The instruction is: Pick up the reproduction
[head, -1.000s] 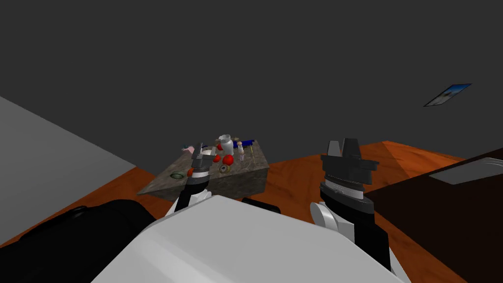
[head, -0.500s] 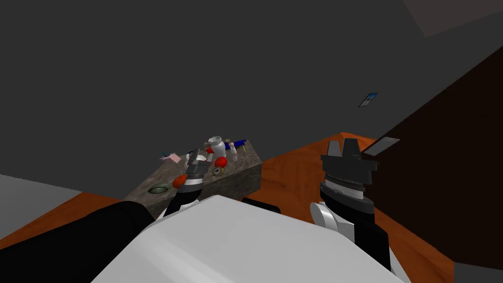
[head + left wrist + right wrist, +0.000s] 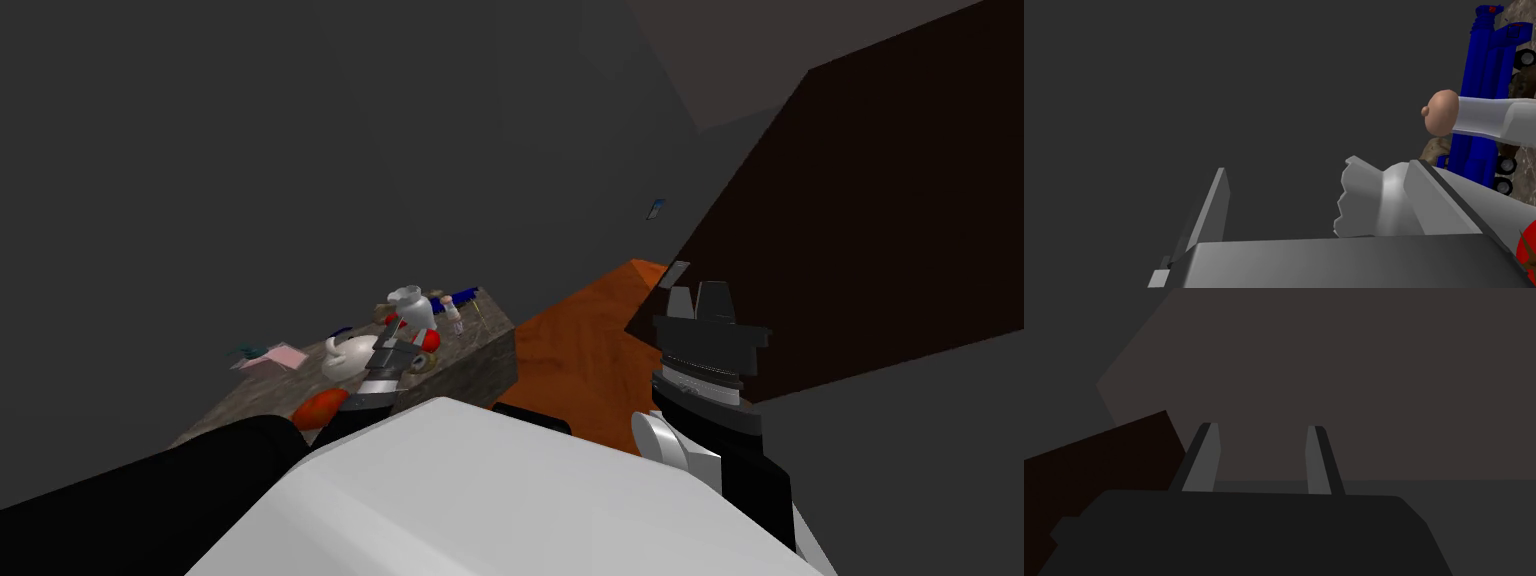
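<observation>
Left wrist view has the left claw [image 3: 1319, 170] spread wide and empty, presumably to straddle the pale, jagged-topped reproduction [image 3: 1369, 205], which stands beyond its fingers [image 3: 1216, 210], partly hidden behind the right-hand one, with the blue toy truck [image 3: 1484, 60] beyond.

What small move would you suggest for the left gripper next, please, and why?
Probably slide the left gripper sideways toward the white jar before closing. Its fingers are open, and the jar's jagged top is beyond them, partly hidden behind one finger, with a wide gap to the other finger, so closing now would not grip it.
</observation>
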You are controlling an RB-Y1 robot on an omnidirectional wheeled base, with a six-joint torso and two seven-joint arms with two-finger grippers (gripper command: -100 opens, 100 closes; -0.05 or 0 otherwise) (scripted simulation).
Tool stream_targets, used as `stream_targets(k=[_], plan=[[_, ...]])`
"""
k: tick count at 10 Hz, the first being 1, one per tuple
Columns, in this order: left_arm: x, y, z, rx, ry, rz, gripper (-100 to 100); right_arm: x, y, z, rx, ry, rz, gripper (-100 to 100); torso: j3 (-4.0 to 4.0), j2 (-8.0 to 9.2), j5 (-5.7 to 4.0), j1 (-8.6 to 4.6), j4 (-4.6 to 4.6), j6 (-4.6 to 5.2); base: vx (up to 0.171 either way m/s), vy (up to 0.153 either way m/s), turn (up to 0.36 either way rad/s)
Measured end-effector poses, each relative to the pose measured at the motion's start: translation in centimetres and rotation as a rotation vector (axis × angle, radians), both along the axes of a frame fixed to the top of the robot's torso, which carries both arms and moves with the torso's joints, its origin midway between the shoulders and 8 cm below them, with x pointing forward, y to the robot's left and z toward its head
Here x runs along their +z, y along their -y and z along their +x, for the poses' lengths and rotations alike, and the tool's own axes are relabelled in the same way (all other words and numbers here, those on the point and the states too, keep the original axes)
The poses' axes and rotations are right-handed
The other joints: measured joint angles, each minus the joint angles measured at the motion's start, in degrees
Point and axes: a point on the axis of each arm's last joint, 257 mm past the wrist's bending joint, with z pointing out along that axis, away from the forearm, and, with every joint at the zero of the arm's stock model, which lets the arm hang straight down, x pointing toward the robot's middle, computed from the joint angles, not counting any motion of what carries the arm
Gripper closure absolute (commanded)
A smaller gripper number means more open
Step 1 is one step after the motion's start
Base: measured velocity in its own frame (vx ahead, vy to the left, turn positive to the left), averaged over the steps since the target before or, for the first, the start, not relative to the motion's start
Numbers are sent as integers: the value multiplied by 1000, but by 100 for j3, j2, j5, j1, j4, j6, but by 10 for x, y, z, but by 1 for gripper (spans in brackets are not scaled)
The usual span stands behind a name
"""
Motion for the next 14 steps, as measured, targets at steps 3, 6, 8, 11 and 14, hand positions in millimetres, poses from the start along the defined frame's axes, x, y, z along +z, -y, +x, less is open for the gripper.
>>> stream_targets(k=[3, 6, 8, 11, 14], plan=[[-28, -15, -12, 20, -102, -28, -100, 0, 0, 0, 0, 0, 0, 0, -10, -18, 1, 4, -3, -6, -15, 1, -329], [-51, -28, -31, 39, -206, -54, -100, 0, 0, 0, 0, 0, 0, 0, -13, -22, 1, 4, -5, -1, -6, 3, -253], [-68, -35, -42, 52, -277, -72, -100, 0, 0, 0, 0, 0, 0, 0, -14, -25, 1, 5, -5, -1, -2, 5, -288], [-98, -51, -72, 77, -407, -104, -100, 0, 0, 0, 0, 0, 0, 0, -16, -28, 2, 11, -6, -3, 5, 11, -347], [-129, -67, -100, 106, -553, -138, -100, 0, 0, 0, 0, 0, 0, 0, -19, -34, 4, 18, -7, -4, 14, 23, -344]])
